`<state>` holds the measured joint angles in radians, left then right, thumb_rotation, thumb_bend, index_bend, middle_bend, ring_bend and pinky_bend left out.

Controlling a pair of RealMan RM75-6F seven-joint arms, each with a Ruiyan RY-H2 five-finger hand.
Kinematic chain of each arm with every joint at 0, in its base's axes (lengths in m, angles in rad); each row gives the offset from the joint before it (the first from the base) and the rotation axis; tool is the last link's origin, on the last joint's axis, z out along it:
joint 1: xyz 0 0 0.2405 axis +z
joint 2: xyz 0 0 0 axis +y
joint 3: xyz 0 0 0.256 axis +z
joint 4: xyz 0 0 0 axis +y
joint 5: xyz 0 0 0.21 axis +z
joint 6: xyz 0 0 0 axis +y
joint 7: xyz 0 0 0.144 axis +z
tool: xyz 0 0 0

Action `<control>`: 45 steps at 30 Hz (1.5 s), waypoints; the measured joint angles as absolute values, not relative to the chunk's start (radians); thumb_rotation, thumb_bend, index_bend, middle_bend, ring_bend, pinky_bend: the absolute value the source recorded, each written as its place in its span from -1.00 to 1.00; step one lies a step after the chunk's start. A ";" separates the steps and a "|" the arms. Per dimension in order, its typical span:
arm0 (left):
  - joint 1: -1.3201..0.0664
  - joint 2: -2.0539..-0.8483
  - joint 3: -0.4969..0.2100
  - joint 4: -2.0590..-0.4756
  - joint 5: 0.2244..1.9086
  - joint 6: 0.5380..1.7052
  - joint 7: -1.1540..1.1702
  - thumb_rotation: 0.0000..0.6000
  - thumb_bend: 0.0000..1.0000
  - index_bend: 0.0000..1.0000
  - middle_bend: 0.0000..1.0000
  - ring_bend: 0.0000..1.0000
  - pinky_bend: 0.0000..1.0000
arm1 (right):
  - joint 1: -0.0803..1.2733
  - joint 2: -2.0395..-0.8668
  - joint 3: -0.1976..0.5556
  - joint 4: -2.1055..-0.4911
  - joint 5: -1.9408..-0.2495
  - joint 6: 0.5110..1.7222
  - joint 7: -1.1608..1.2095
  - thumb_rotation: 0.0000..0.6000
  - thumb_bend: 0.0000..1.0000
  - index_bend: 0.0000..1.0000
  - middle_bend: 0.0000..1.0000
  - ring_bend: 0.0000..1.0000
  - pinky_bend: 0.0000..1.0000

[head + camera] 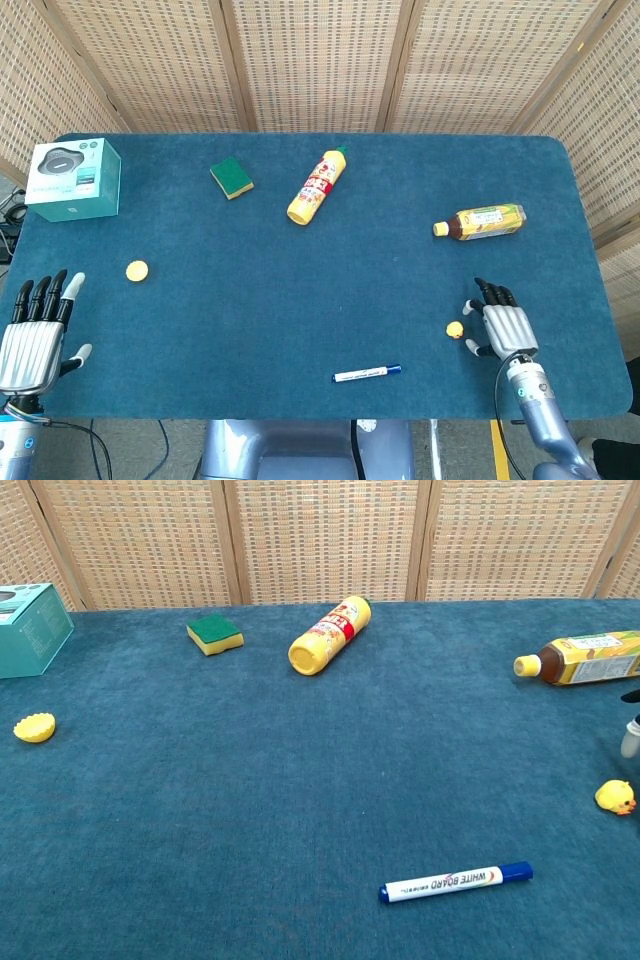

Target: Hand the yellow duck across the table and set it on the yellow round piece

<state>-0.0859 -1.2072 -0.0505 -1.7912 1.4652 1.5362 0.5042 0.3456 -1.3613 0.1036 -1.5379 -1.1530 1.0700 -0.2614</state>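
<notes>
Over on the right side of the table, the yellow duck [455,329] is parked just beside the right hand [503,327], whose fingers are spread and nothing's held. Far left, the yellow round piece [137,270] is seen near the left hand [33,333], also spread, nothing gripped.

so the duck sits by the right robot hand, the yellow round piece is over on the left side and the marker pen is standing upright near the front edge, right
Not quite: the marker pen is lying flat on its side, not upright; the chest view shows it plainly. The rest holds: the duck sits by the right robot hand, and the yellow round piece is over on the left side.
</notes>
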 measured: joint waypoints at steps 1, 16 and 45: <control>-0.086 -1.207 -0.050 -1.791 1.465 1.536 0.505 1.00 -0.62 -1.00 -1.00 -1.00 -1.00 | 0.348 -1.365 0.104 -1.533 -1.151 1.066 -0.259 1.00 -0.55 -0.26 -1.00 -1.00 -1.00; -0.088 -1.214 -0.051 -1.791 1.464 1.533 0.516 1.00 -0.62 -1.00 -1.00 -1.00 -1.00 | 0.367 -1.405 0.098 -1.467 -1.131 1.032 -0.244 1.00 -0.55 -0.20 -1.00 -1.00 -1.00; -0.090 -1.216 -0.052 -1.790 1.463 1.531 0.514 1.00 -0.62 -1.00 -1.00 -1.00 -1.00 | 0.398 -1.444 0.099 -1.439 -1.106 1.007 -0.264 1.00 -0.55 -0.04 -0.96 -1.00 -1.00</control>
<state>-0.0901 -1.2157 -0.0520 -1.7900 1.4629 1.5309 0.5139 0.3985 -1.4442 0.0989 -1.4386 -1.1057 1.0074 -0.2635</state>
